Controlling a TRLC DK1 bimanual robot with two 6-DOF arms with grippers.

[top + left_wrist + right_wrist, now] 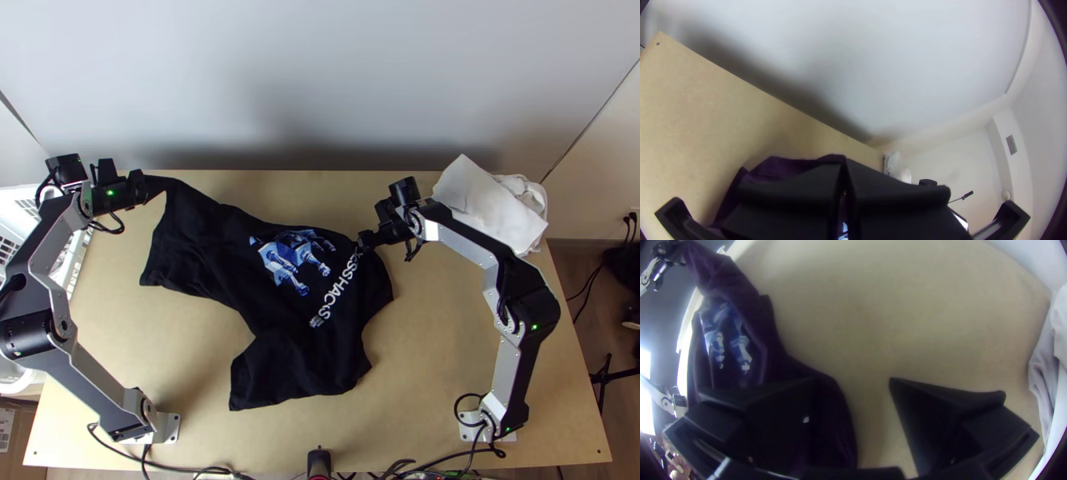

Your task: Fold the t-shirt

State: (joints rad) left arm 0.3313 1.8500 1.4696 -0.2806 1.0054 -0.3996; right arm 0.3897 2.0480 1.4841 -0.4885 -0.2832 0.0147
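A black t-shirt [272, 272] with a blue and white print lies on a light wooden bench [448, 352], spread unevenly and creased. One part stretches to the far left; another points toward the near edge, with wood showing between it and that edge.

The left hand [149, 186] is at the far left, above the bench near its far edge, clamped on a raised corner of the t-shirt. In the left wrist view, the fingers of the left hand [845, 163] are pressed together, with dark cloth at their tips.

The right hand [362, 242] is over the t-shirt's far side, by the white lettering. In the right wrist view, the fingers of the right hand [853, 381] stand apart, one over the cloth and the other over bare wood.

A white slatted basket [78, 268] is along the bench's left edge, partly hidden behind the left arm [92, 368]; what it holds, I cannot tell. White cloths [484, 204] are heaped at the far right corner, close to the far and right edges. A wide stretch of wood separates the t-shirt from the right arm's base [492, 420]. Cables [180, 468] run along the near edge.
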